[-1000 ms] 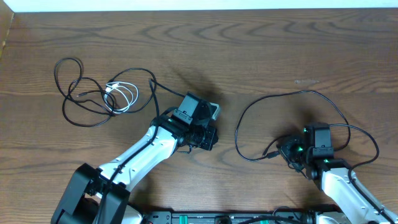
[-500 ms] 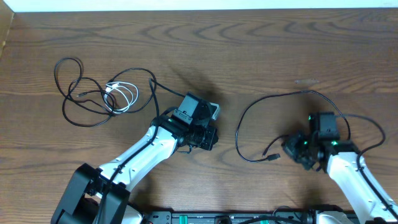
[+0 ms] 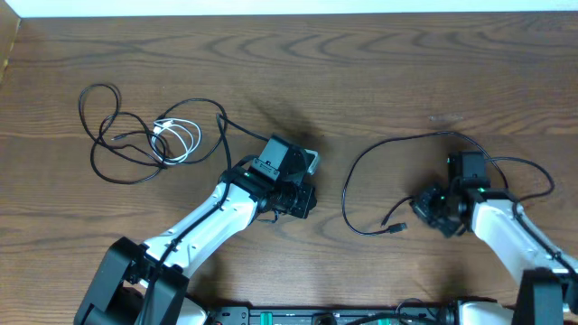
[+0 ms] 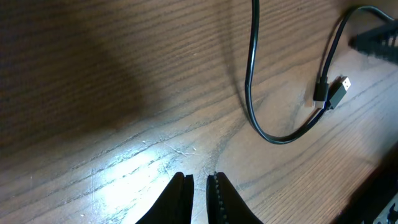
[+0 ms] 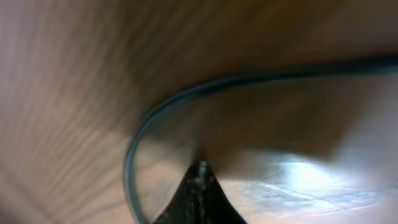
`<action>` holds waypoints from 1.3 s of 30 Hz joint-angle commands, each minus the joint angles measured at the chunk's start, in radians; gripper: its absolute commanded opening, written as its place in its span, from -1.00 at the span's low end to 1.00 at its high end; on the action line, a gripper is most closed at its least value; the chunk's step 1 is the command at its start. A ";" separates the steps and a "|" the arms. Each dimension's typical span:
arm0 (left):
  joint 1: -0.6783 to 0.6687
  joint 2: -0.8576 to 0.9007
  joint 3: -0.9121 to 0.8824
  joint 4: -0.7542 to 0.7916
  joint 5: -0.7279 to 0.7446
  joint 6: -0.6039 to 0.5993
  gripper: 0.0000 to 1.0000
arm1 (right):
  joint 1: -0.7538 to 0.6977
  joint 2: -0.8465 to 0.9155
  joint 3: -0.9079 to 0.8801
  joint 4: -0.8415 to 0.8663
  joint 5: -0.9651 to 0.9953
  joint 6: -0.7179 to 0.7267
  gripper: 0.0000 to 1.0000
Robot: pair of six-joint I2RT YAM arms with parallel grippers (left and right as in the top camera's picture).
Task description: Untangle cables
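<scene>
Right gripper (image 5: 200, 169) is pinched shut, the black cable (image 5: 132, 146) curving beside its tip; left gripper (image 4: 200, 184) all but closed, empty.

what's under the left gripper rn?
Wrist view: bare table under the left gripper, fingers nearly together, nothing between them. Overhead, a black cable lies off to its right; its plug end is in plain view.

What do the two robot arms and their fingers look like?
The left arm and right arm have smooth white links with black joints and boxy black wrist units. Small green lights glow on the right wrist. The fingers are black and tapered.
</scene>
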 commanded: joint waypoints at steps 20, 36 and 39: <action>-0.002 0.005 -0.011 -0.005 0.012 0.006 -0.72 | 0.126 0.277 -0.009 0.092 -0.120 0.009 -0.98; -0.002 0.005 -0.010 -0.005 0.012 0.006 -0.72 | 0.359 0.277 -0.009 0.186 -0.167 0.099 -0.97; -0.002 0.005 -0.010 -0.005 0.012 0.006 -0.72 | 0.393 0.277 -0.009 0.212 -0.183 0.101 -0.97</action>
